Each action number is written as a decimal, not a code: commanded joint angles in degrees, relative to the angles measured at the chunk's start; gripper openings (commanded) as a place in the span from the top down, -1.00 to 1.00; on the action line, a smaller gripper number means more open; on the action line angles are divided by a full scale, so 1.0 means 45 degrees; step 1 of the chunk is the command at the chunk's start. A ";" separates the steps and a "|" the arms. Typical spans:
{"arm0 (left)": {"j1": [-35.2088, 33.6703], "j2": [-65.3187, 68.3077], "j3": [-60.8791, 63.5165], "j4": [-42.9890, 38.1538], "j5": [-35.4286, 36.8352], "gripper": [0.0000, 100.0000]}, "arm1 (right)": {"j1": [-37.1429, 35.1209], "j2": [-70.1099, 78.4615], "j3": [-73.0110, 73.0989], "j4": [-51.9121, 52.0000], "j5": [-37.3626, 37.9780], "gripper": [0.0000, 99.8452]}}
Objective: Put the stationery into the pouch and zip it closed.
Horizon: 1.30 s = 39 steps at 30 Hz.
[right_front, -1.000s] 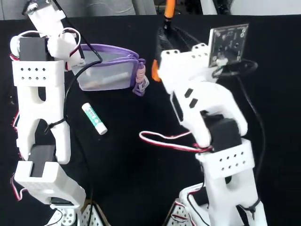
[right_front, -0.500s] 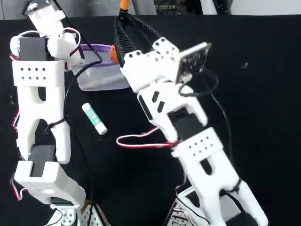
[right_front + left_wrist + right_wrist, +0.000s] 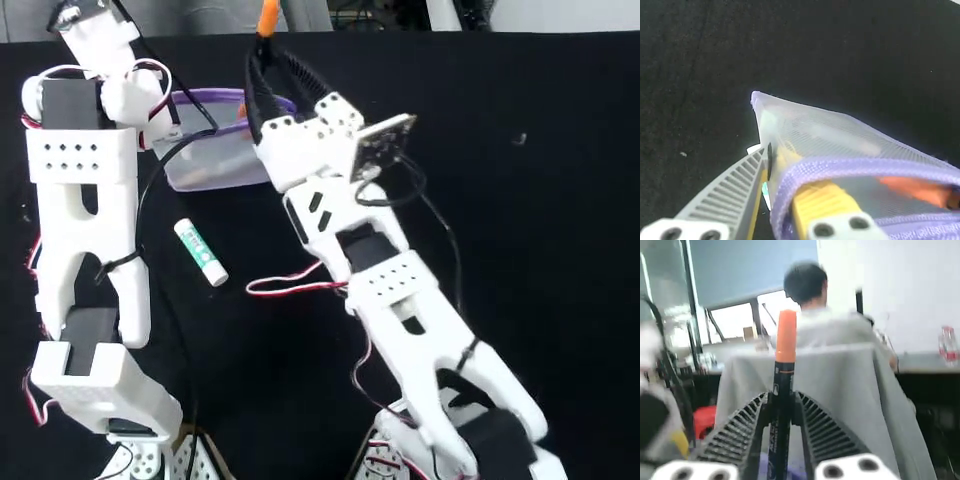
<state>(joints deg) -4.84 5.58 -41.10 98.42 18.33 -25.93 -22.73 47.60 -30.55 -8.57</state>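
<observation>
Gripping an orange-capped marker (image 3: 782, 385) upright in its right gripper (image 3: 782, 402) above the open pouch (image 3: 215, 160), whose rim the left gripper (image 3: 771, 162) pinches, the robot has one stick (image 3: 200, 253) on the table (image 3: 560, 200) left to pack and the zip yet to close.

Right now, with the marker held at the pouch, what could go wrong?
1. The marker stands upright in the right hand; lowered so, it may catch the purple rim of the pouch and fall outside.
2. The left hand grips only one end of the pouch, so a push could tilt it.
</observation>
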 commanded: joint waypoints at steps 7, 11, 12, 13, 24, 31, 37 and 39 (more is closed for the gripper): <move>0.0068 -0.0117 -0.0068 -0.0391 0.0156 0.94 | -0.0176 -0.0264 0.0459 -0.0215 -0.0098 0.60; 0.0068 -0.0098 -0.0068 -0.0410 0.0156 0.94 | -0.0332 -0.1436 0.1006 -0.0215 -0.0039 0.34; 0.0068 -0.0098 -0.0068 -0.0410 0.0156 0.94 | -0.0332 -0.1924 0.1201 -0.0195 -0.0020 0.33; 0.0068 -0.0020 -0.0068 -0.0430 0.0156 0.94 | -0.0332 -0.2432 0.1397 -0.0195 -0.0020 0.33; -0.2432 0.0137 -0.0674 -0.1309 0.0156 0.94 | -0.0254 -0.8801 0.0557 0.6740 0.0000 0.33; -0.5519 -0.0742 -0.1827 -0.1309 0.0176 0.94 | -0.0332 -0.8918 0.0342 0.8557 -0.0020 0.34; -0.7062 -0.0860 -0.2022 -0.1465 0.0176 0.94 | -0.1368 -0.6750 0.0537 1.0725 -0.0039 0.34; -0.7316 -0.0860 -0.1788 -0.1778 0.0156 0.94 | -0.2071 -0.5538 0.0381 1.0706 -0.0039 0.34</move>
<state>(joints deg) -36.04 5.32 -46.11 93.23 18.42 -31.30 -53.32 51.82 16.75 -8.57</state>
